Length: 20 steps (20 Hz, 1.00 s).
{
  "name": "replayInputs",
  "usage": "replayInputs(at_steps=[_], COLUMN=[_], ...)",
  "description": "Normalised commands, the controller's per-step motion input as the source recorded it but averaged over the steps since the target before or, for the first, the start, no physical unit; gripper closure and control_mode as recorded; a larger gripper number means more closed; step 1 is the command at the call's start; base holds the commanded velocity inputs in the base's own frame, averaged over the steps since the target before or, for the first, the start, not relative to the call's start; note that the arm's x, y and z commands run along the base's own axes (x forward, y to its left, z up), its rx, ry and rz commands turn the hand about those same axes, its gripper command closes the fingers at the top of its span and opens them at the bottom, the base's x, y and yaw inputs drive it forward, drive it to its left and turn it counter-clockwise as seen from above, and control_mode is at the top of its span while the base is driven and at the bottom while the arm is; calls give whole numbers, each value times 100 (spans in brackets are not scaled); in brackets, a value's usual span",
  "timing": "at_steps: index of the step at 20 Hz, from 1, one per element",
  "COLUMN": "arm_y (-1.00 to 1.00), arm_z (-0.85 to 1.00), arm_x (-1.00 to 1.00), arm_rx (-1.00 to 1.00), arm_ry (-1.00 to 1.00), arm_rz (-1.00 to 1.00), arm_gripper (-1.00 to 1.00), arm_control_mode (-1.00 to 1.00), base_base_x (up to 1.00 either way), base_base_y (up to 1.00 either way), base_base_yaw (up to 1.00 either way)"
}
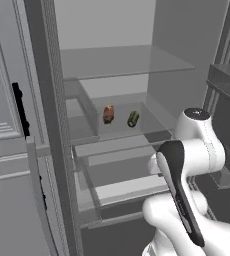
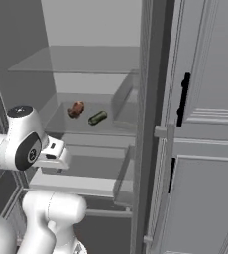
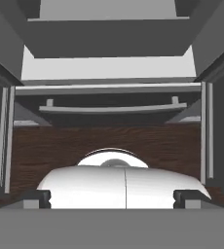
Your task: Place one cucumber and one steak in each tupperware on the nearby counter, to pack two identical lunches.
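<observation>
A brown-red steak (image 1: 108, 114) (image 2: 77, 109) and a dark green cucumber (image 1: 133, 118) (image 2: 97, 118) lie side by side on a glass shelf (image 1: 122, 131) inside the open fridge, the steak on the left. My arm's white wrist (image 1: 197, 131) (image 2: 22, 141) hangs in front of the fridge, lower than that shelf and apart from both items. In the hand view my gripper (image 3: 112, 197) is open, its fingertips (image 3: 36, 197) set wide with nothing between them, facing the lower drawers. The tupperware and the counter are out of view.
A higher glass shelf (image 1: 122, 60) spans the fridge above the food. Pull-out drawers (image 1: 127, 170) (image 3: 109, 109) sit below it. Grey panelled cabinets with black handles (image 1: 19, 107) (image 2: 184, 99) flank the opening. Door racks (image 1: 227, 85) stand beside the arm. Wooden floor (image 3: 109, 141) lies beneath.
</observation>
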Motion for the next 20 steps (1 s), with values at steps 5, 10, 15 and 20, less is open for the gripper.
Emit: replayInputs(at_steps=[5, 10, 15, 20], arm_y=[0, 0, 0, -2], arm_z=[0, 0, 0, 27], arm_x=[0, 0, 0, -5], arm_rx=[0, 0, 0, 0], arm_ry=[0, 0, 0, -23], arm_rz=[0, 0, 0, 0], arm_gripper=[-100, -100, -100, -100], arm_control_mode=[100, 100, 100, -100], base_base_x=[77, 0, 0, 0], base_base_y=[0, 0, 0, 0], base_base_yaw=[0, 0, 0, 0])
